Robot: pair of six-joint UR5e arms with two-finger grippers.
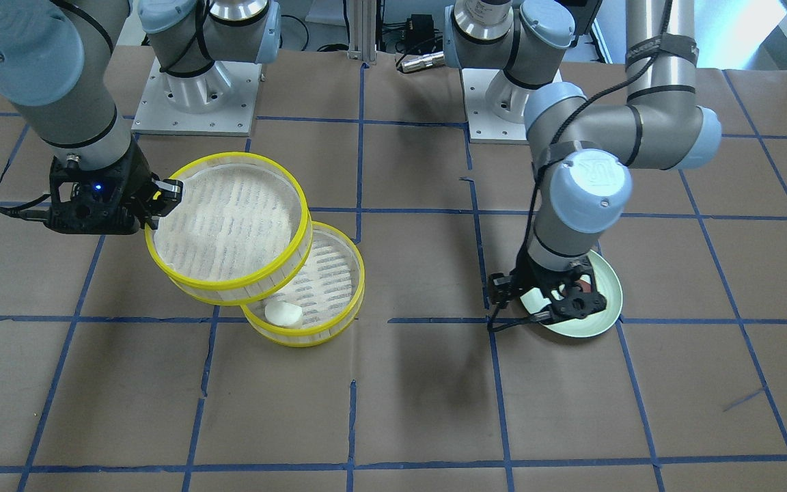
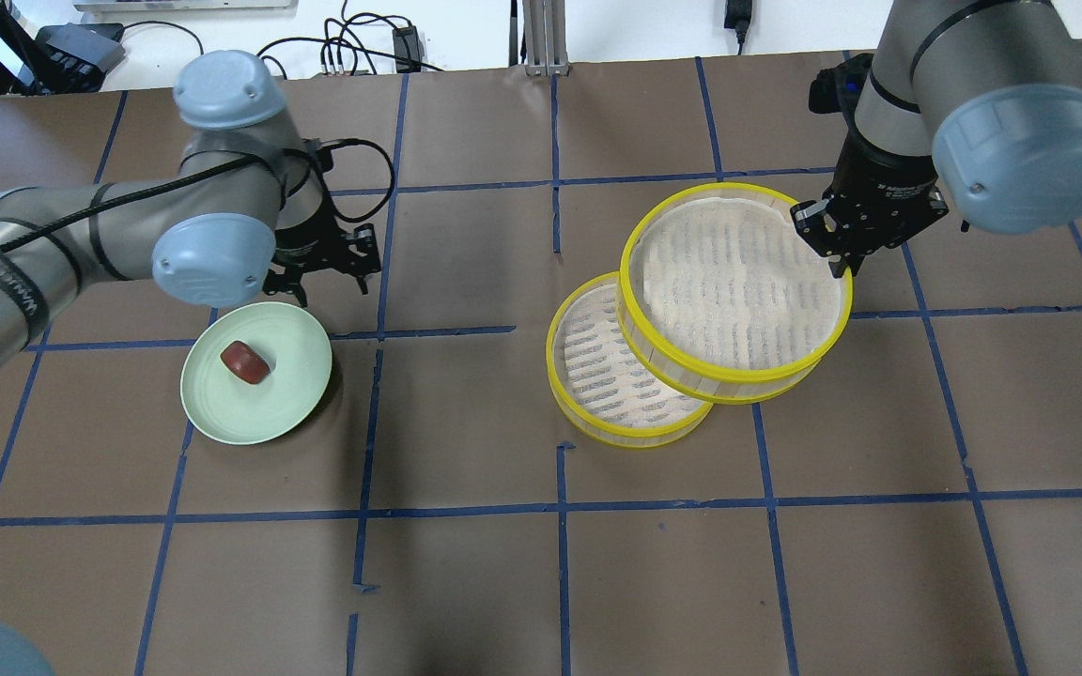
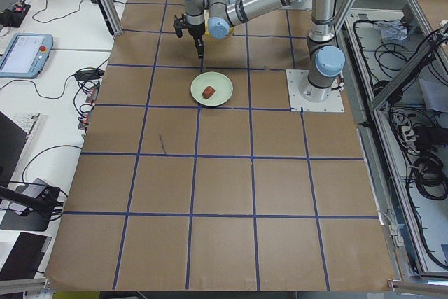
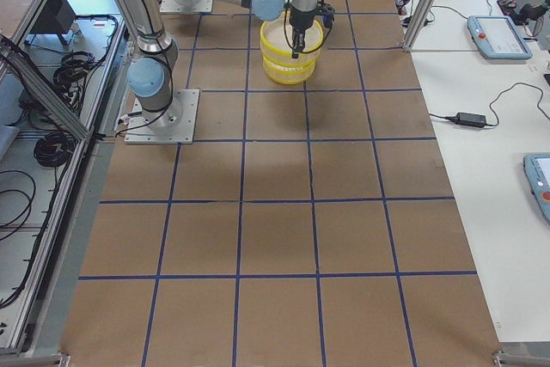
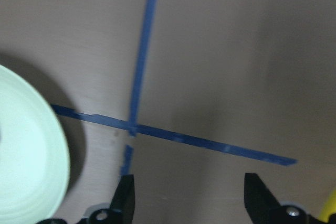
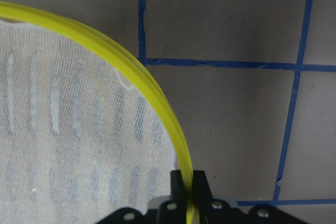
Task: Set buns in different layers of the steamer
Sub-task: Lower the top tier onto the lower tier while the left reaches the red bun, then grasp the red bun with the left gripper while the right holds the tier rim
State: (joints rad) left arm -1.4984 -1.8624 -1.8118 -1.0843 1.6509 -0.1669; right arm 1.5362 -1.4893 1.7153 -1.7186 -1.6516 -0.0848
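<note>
My right gripper (image 2: 827, 239) is shut on the yellow rim of the upper steamer tier (image 2: 729, 282) and holds it lifted and tilted, offset over the lower tier (image 2: 597, 376). The right wrist view shows the rim pinched between the closed fingers (image 6: 188, 182). The white bun (image 1: 283, 313) lies in the lower tier (image 1: 325, 273); the overhead view hides it under the upper tier. The reddish-brown bun (image 2: 245, 361) lies on the pale green plate (image 2: 287, 399). My left gripper (image 2: 325, 268) is open and empty, just beyond the plate's edge nearest the steamer, above the table (image 5: 189, 192).
The brown table is marked with a grid of blue tape lines. The two arm bases (image 1: 195, 96) stand at the robot side. The plate's edge shows at the left of the left wrist view (image 5: 26, 156).
</note>
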